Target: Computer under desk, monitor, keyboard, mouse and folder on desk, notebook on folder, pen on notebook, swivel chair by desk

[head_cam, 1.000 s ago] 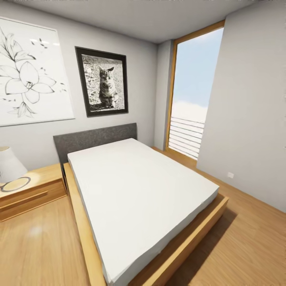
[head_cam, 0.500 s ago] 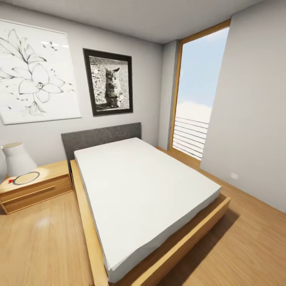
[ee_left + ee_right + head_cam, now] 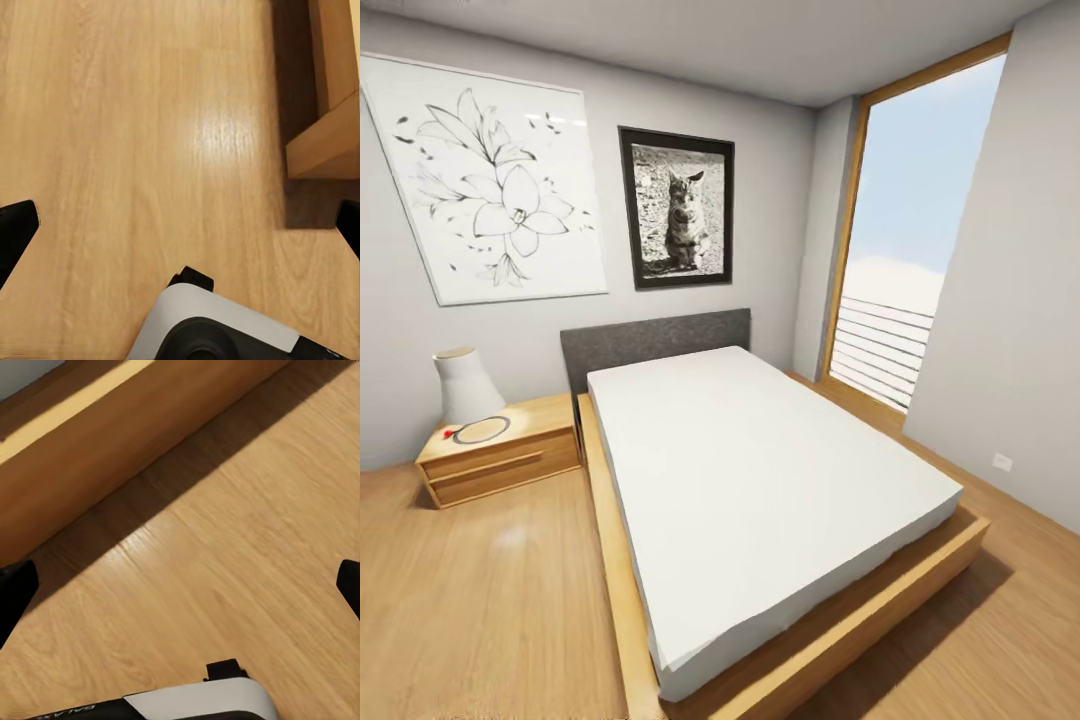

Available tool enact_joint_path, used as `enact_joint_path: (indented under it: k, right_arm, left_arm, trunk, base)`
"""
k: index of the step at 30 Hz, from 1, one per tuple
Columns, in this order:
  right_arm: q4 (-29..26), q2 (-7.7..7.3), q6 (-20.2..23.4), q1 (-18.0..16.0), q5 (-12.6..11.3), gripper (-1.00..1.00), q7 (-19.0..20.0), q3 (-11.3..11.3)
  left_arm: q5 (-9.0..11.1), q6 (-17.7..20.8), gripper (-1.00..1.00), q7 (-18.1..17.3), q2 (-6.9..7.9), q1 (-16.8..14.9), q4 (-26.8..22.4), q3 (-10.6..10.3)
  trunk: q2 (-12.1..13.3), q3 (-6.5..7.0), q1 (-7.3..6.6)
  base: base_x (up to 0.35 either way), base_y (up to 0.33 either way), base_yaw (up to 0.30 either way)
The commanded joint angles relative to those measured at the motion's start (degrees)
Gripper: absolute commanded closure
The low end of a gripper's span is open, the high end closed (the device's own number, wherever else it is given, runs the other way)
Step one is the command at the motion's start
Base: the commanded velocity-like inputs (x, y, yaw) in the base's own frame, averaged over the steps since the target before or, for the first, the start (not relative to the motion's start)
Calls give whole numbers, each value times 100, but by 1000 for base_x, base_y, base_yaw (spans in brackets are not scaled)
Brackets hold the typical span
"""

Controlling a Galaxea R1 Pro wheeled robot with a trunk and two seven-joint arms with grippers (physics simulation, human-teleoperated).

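Room: bedroom with grey walls and a wood plank floor, seen from the head camera.
Bed: low light-wood frame under a plain white mattress, grey padded headboard against the far wall.
Nightstand: light-wood unit just beside the bed's head end, on the head view's left; on its top a white vase-like lamp, a thin dark ring and a small red object next to the ring.
Wall art: large white flower drawing above the nightstand; black-framed cat photograph above the headboard, to the right of the drawing.
Window: tall wood-framed opening on the right, showing sky and horizontal railing bars.
Outlet: small white plate low on the right-hand wall.
Task's things: desk, computer, monitor, keyboard, folder, notebook and swivel chair not among what these views hold; position not to be told.
Left gripper: jaws spread wide, dark fingertips at opposite edges of the left wrist view, nothing between them; over bare floor, near a corner of the bed frame; robot's grey-and-black base below.
Right gripper: jaws spread wide, dark fingertips at opposite edges of the right wrist view, holding nothing; over floor alongside the bed frame's shadowed side board.
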Motion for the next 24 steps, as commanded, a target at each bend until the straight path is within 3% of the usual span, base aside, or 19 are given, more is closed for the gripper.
enact_joint_path:
  k: [1,5,6,7,8,13,19,24]
  right_arm:
    - [2,2,-14,-3,22,-100,-21,-1]
    - [2,3,-38,-3,111,-100,-22,1]
    - [4,3,-93,-3,124,-100,-23,1]
    - [48,8,-373,-3,145,-100,-33,1]
    - [108,9,-507,-3,146,-100,-35,1]
    - [315,13,-972,-3,148,-100,-38,0]
    - [407,19,-1393,-3,148,-100,-39,-6]
    - [445,20,-1482,-3,148,-100,-39,-7]
  left_arm:
    - [42,-4,-100,-59,-1,1,-4,31]
    - [44,-352,-100,-52,-23,1,45,28]
    - [45,-586,-100,-51,-44,1,130,28]
    - [45,-1308,-100,-55,-124,1,375,27]
    - [48,-1579,-100,-56,-161,1,428,30]
    - [53,-2253,-100,-58,-254,1,505,35]
    - [54,-2415,-100,-55,-289,1,520,33]
    - [54,-2362,-100,-52,-298,1,522,30]
  trunk:
    - [-4,-7,0]
    - [-4,-17,0]
    - [-4,-19,0]
    - [-4,-22,0]
    - [-4,-25,0]
    - [-4,-39,0]
    - [-4,-56,0]
    - [-4,-70,0]
  base:
    - [0,0,248]
    - [0,0,249]
    - [0,0,249]
    - [0,0,252]
    - [0,0,253]
    - [0,0,254]
    - [0,0,255]
    - [0,0,256]
